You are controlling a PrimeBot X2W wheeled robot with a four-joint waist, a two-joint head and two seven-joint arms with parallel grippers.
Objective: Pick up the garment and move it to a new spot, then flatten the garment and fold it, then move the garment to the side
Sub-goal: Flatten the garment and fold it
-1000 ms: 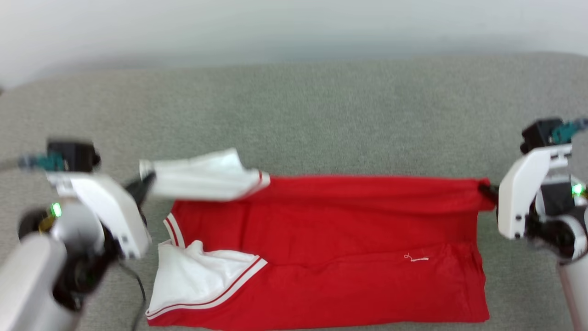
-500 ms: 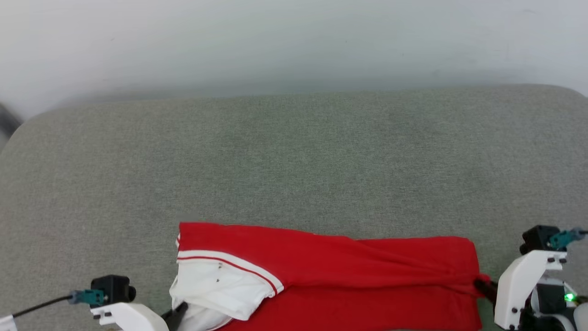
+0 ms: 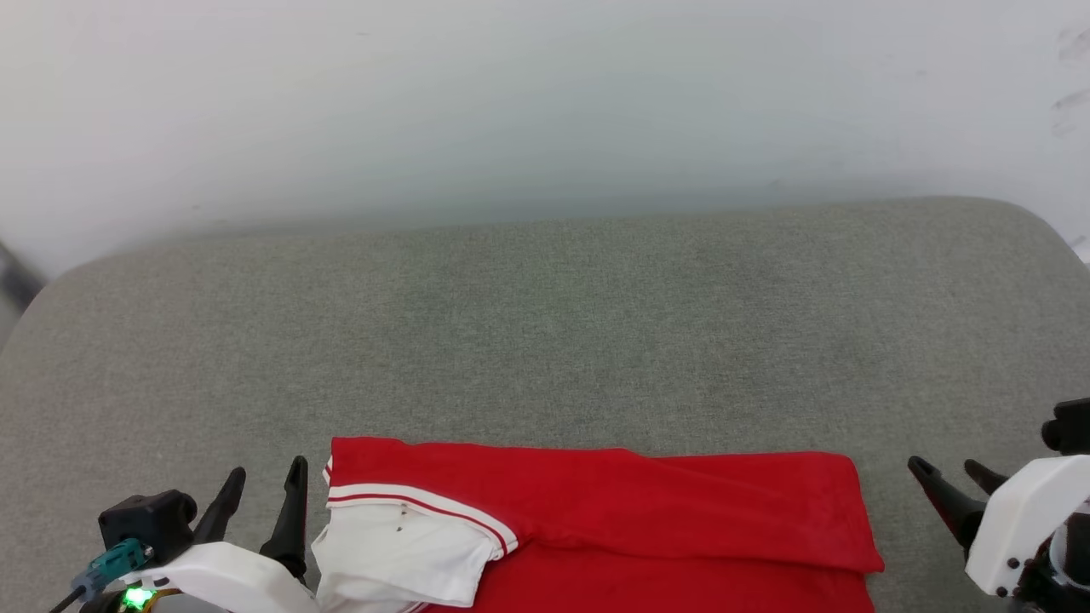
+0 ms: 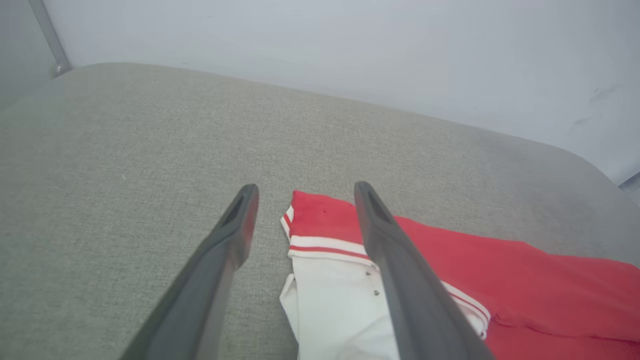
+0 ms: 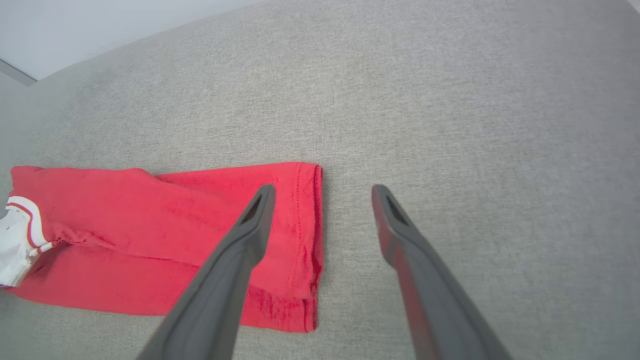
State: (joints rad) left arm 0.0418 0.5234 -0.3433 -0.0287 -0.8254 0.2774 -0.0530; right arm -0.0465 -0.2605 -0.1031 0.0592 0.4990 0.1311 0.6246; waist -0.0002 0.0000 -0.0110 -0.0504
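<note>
The garment [image 3: 596,511] lies in a long folded band on the grey cushion [image 3: 545,340], between 2 empty grippers. The left gripper [image 3: 267,468], fingers spread, is just beside the white sleeve end. The right gripper [image 3: 942,464], also spread, is near the hem. This probably sets up an end-to-end fold.

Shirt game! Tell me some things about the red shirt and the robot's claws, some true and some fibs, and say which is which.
1. The shirt lies folded over on the grey cushion. True.
2. The left gripper is pinching the white sleeve. False: its jaws stand open beside the sleeve and hold nothing.
3. The right gripper is open, just off the shirt's other end. True.
4. The shirt is blue all over. False: it is red with a white sleeve.
</note>
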